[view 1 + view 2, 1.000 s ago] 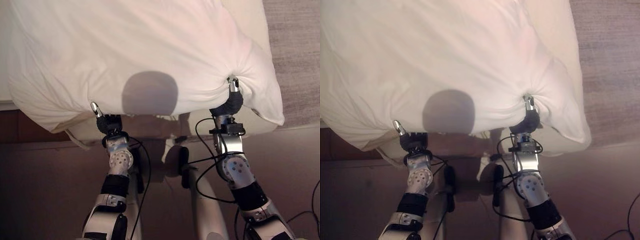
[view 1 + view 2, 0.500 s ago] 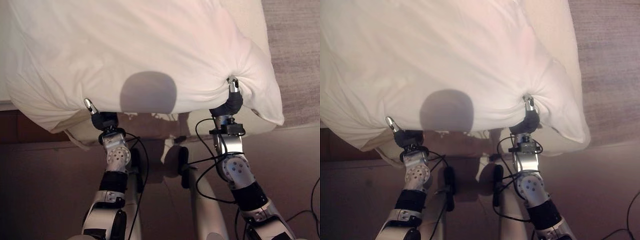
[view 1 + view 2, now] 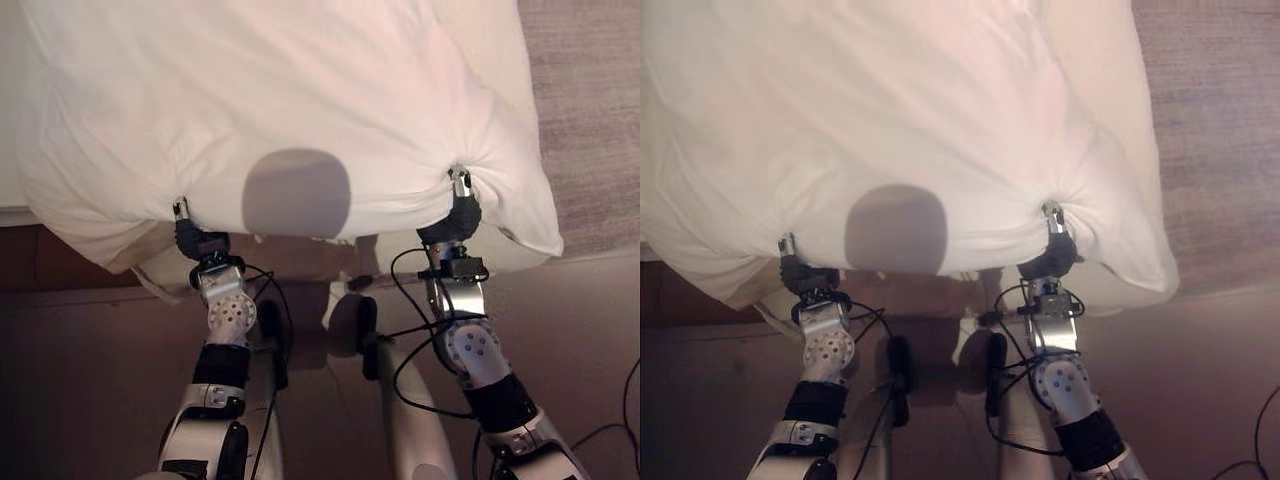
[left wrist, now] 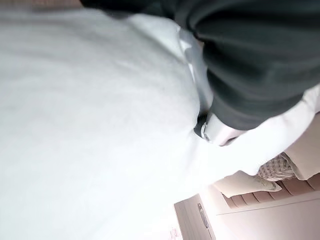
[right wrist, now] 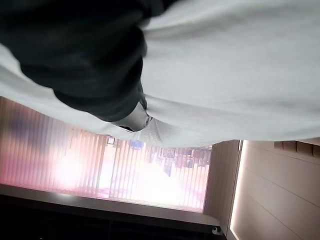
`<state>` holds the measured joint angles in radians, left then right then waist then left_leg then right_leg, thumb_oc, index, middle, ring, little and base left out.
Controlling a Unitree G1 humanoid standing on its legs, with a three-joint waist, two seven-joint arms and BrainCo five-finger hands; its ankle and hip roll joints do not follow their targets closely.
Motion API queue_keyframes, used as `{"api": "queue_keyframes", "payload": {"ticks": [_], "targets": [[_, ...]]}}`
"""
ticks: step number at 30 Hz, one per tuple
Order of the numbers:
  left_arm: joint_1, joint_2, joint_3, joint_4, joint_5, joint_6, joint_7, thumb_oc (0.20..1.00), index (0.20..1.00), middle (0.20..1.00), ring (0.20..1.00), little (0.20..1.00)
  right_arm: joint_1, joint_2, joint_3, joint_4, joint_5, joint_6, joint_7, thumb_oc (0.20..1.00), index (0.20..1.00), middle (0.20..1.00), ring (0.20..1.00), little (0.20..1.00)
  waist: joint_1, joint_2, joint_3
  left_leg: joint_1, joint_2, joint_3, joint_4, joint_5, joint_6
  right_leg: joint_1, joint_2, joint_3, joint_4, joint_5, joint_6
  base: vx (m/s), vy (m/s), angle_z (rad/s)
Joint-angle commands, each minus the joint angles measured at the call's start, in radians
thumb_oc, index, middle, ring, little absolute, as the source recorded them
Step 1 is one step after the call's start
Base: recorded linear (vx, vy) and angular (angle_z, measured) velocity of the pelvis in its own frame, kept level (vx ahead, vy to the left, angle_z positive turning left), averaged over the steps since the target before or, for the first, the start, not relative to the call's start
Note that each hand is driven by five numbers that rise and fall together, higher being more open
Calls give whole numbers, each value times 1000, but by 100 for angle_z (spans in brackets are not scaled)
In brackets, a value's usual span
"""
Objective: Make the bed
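over the bed's (image 3: 520, 245) near edge we hold the duvet (image 3: 300, 90), left hand (image 3: 192, 238) and right hand (image 3: 458, 212) each pinching bunched cloth. duvet rumpled, edge overhanging; spreading and smoothing seem left.

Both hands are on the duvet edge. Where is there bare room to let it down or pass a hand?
Bare bed lies past the white duvet, beside the carpet. It is crowded at the near edge: left hand and right hand both pinch bunched cloth above the mattress side.
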<state>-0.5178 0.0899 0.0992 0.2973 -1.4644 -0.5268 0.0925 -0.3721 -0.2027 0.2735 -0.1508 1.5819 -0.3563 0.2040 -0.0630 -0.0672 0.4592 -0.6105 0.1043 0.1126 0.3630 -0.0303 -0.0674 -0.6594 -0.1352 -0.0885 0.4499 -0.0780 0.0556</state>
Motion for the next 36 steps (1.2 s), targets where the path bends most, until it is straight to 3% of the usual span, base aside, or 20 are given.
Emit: {"api": "queue_keyframes", "payload": {"ticks": [1, 10, 12, 13, 14, 15, 16, 19, 21, 23, 24, 25, 27, 28, 29, 32, 33, 34, 35, 36], "targets": [[0, 58, 40, -32, 92, -35, -32, 200, 200, 200, 200, 200, 55, -12, -124, -106, -49, -60, 47, 200, 200, 200, 200, 200, -18, 48, -109, 55, -16, -16, -160, 96, -29, 30, 40, 22, -102, 54, 62, 11, -117, -14], [130, 63, 90, -116, 203, -46, 91, 200, 200, 200, 200, 200, 140, -17, -241, 24, -123, -101, -120, 200, 200, 200, 200, 200, 9, 64, -103, 162, 20, -52, -244, 180, -75, 134, 73, -20, -126, 10, 29, -13, -166, -6], [170, 51, 129, -160, 248, -70, 153, 200, 200, 200, 200, 200, 144, -24, -271, 100, -142, -109, -181, 200, 200, 200, 200, 200, 44, 39, -81, 180, -13, -175, -210, 156, -72, 149, 76, -7, -115, 4, 18, -69, -96, 9], [180, 45, 147, -163, 262, -80, 175, 200, 200, 200, 200, 200, 145, -31, -278, 135, -153, -113, -200, 200, 200, 200, 200, 200, 47, 30, -75, 186, 1, -189, -213, 154, -71, 150, 72, -2, -104, -2, 16, -84, 26, -6], [197, 44, 166, -172, 287, -86, 206, 200, 200, 200, 200, 200, 144, -32, -296, 175, -150, -125, -230, 200, 200, 200, 200, 200, 44, 13, -74, 213, 102, -175, -223, 167, -66, 148, 50, 13, -86, -13, 22, -74, 42, -6], [197, 44, 166, -175, 290, -85, 210, 200, 200, 200, 200, 200, 143, -32, -297, 176, -149, -125, -230, 200, 200, 200, 200, 200, 46, 13, -74, 212, 103, -174, -226, 172, -67, 145, 51, 15, -87, -8, 21, -56, 112, 7], [194, 46, 165, -181, 296, -98, 223, 200, 200, 200, 200, 200, 140, -29, -297, 192, -161, -138, -251, 200, 200, 200, 200, 200, 51, 10, -79, 228, 143, -189, -243, 200, -67, 135, 48, 24, -80, -7, 27, -29, 154, 16], [169, 54, 159, -163, 291, -114, 244, 200, 200, 200, 200, 200, 130, -1, -306, 235, -156, -170, -289, 200, 200, 200, 200, 200, 59, 23, -87, 272, 194, -230, -325, 248, -93, 101, 27, 64, -65, 13, 69, -61, 361, 12], [169, 50, 159, -157, 281, -109, 225, 200, 200, 200, 200, 200, 130, -3, -311, 256, -149, -171, -286, 200, 200, 200, 200, 200, 63, 25, -90, 268, 161, -227, -296, 221, -93, 101, -8, 86, -95, 51, 101, -81, 487, -1], [147, 54, 121, -165, 275, -110, 206, 200, 200, 200, 200, 200, 142, 1, -314, 252, -160, -179, -284, 200, 200, 200, 200, 200, 46, 20, -91, 234, 108, -125, -215, 87, -60, 141, -104, 81, -194, 138, 167, -86, 608, 4], [147, 58, 98, -167, 268, -106, 180, 200, 200, 200, 200, 200, 146, 1, -308, 251, -164, -162, -286, 200, 200, 200, 200, 200, 45, 13, -91, 219, 79, -118, -164, 34, -50, 152, -131, 88, -227, 166, 170, -73, 598, 29], [127, 57, 72, -152, 273, -108, 184, 200, 200, 200, 200, 200, 167, 12, -334, 259, -146, -166, -264, 200, 200, 200, 200, 200, 35, 9, -84, 157, 17, -116, -53, -2, -41, 205, -172, 112, -312, 253, 179, -13, 562, 45], [150, 66, 30, -158, 275, -89, 159, 200, 200, 200, 200, 200, 186, 10, -334, 299, -152, -137, -248, 200, 200, 200, 200, 200, 26, 19, -92, 137, -40, -125, -6, -56, -4, 245, -214, 111, -364, 274, 161, 43, 535, 55], [150, 66, 30, -158, 275, -89, 159, 200, 200, 200, 200, 200, 186, 10, -334, 299, -152, -137, -248, 200, 200, 200, 200, 200, 26, 19, -92, 137, -40, -125, -6, -56, -4, 245, -214, 111, -364, 274, 161, 182, 753, 64], [173, 67, -11, -171, 293, -65, 121, 200, 200, 200, 200, 200, 203, 22, -341, 354, -167, -116, -216, 200, 200, 200, 200, 200, 16, 35, -102, 134, -117, -146, 8, -85, 46, 253, -228, 138, -365, 336, 132, 177, 692, 40], [209, 61, -28, -183, 333, -45, 126, 200, 200, 200, 200, 200, 204, 44, -326, 399, -142, -83, -167, 200, 200, 200, 200, 200, 18, 43, -102, 168, -123, -128, -30, -73, 58, 236, -173, 83, -325, 279, 122, 98, 512, 27], [223, 65, -23, -213, 361, -30, 122, 200, 200, 200, 200, 200, 195, 29, -317, 467, -141, -46, -134, 200, 200, 200, 200, 200, 23, 39, -90, 195, -142, -106, -77, -57, 68, 189, -71, -4, -228, 167, 92, -13, 331, -41], [227, 57, -24, -220, 364, -24, 124, 200, 200, 200, 200, 200, 194, 28, -317, 482, -135, -36, -117, 200, 200, 200, 200, 200, 24, 36, -90, 202, -155, -94, -99, -48, 72, 181, -27, -32, -205, 138, 85, -12, 333, -52], [228, 56, -24, -222, 365, -23, 125, 200, 200, 200, 200, 200, 193, 27, -317, 486, -132, -35, -113, 200, 200, 200, 200, 200, 23, 36, -90, 207, -155, -95, -105, -48, 71, 180, -28, -33, -197, 131, 84, 16, 205, -32], [224, 49, -28, -206, 375, -13, 142, 200, 200, 200, 200, 200, 194, 23, -312, 523, -143, -28, -100, 200, 200, 200, 200, 200, 13, 39, -84, 245, -184, -96, -158, -36, 76, 154, 86, 7, -107, 75, 68, 17, 112, -2]]}}
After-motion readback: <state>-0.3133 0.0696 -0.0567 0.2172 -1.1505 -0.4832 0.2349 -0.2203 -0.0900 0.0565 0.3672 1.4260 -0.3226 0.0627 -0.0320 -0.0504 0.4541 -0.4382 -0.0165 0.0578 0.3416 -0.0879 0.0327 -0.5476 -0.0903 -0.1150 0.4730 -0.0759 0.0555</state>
